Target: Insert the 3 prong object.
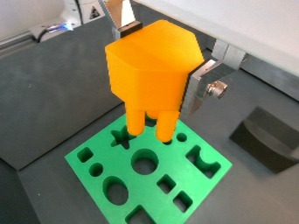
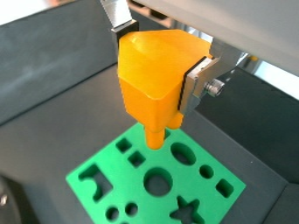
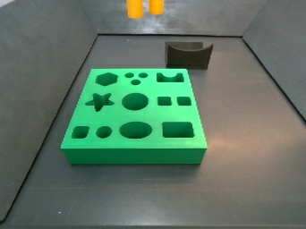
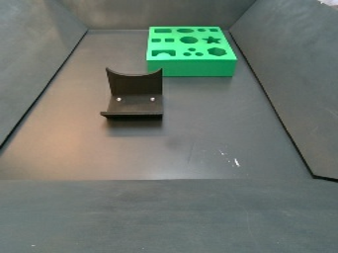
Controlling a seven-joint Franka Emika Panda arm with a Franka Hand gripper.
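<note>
My gripper (image 1: pixel 158 54) is shut on the 3 prong object (image 1: pixel 152 74), a bright orange piece with a wide faceted head and rod-like prongs pointing down. Silver fingers (image 1: pixel 197 83) press on both sides of the head. Both wrist views show this grip (image 2: pixel 162 61). The piece (image 2: pixel 155 83) hangs above the green block (image 1: pixel 146 171), which has several shaped holes (image 2: pixel 158 179). Its prong tips are over the block's edge, near the star hole. In a side view only the prong tips (image 3: pixel 145 7) show, high above the block (image 3: pixel 134 116). The block also lies far back in a side view (image 4: pixel 192 49), where the gripper is out of view.
A dark grey block with a curved notch (image 3: pixel 189 54) stands on the dark floor behind the green block. It also shows in a wrist view (image 1: pixel 267 140) and a side view (image 4: pixel 132 96). Sloping dark walls enclose the floor.
</note>
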